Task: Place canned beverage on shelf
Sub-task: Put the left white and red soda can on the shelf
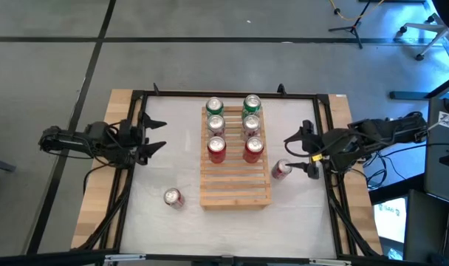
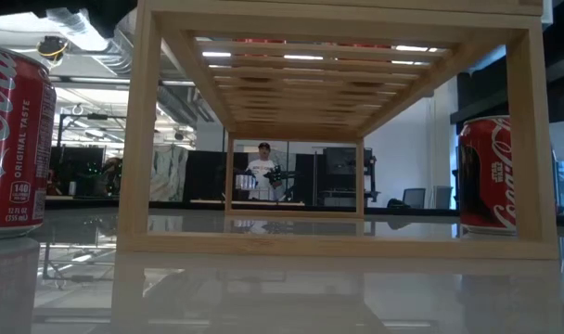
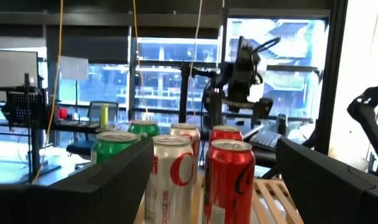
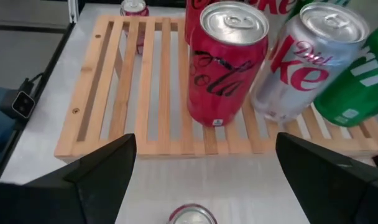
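Red can (image 1: 281, 169) is seen upright on the table, just beside the shelf (image 1: 235, 191), directly below the right gripper (image 1: 299, 154), whose fingers are spread wide and nothing is held.

Table (image 1: 158, 159) bears shelf (image 1: 235, 188), two cans (image 1: 173, 197).
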You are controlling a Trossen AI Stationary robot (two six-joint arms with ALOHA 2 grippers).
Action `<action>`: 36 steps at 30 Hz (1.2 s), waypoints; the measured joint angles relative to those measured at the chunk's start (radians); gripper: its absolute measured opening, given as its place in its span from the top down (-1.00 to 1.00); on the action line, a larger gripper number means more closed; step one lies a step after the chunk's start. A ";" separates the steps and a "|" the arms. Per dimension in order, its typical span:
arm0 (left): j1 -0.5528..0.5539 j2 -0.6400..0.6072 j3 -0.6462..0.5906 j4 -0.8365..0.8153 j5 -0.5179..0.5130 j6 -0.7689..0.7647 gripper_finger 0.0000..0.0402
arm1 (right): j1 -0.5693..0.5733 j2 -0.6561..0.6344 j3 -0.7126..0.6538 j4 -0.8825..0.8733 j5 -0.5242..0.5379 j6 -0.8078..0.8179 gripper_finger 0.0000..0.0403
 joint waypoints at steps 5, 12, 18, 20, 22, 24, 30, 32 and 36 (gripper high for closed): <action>0.000 0.000 0.000 0.013 -0.027 0.000 -0.64 | 0.000 -0.057 -0.111 0.102 0.000 0.000 -0.89; 0.000 0.000 0.000 0.017 -0.090 -0.001 -0.64 | 0.000 -0.095 -0.222 0.197 0.000 0.000 -0.89; 0.000 0.024 0.002 0.080 -0.090 -0.104 -0.64 | 0.000 -0.093 -0.240 0.218 0.002 0.000 -0.89; 0.000 0.054 0.020 0.075 -0.090 -0.105 -0.64 | 0.000 -0.091 -0.240 0.218 0.015 -0.001 -0.89; 0.000 0.101 0.052 0.078 -0.092 -0.105 -0.64 | 0.000 -0.092 -0.240 0.218 0.024 -0.002 -0.89; 0.000 0.152 0.092 0.061 -0.094 -0.092 -0.64 | 0.000 -0.092 -0.240 0.218 0.024 -0.002 -0.89; 0.000 0.281 0.305 -0.283 -0.093 -0.173 -0.64 | 0.000 -0.091 -0.240 0.218 0.023 -0.001 -0.89; 0.000 0.325 0.387 -0.441 -0.090 -0.246 -0.64 | 0.000 -0.091 -0.240 0.217 0.023 -0.001 -0.89; 0.000 0.412 0.540 -0.754 -0.081 -0.399 -0.64 | 0.000 -0.091 -0.240 0.217 0.023 -0.001 -0.89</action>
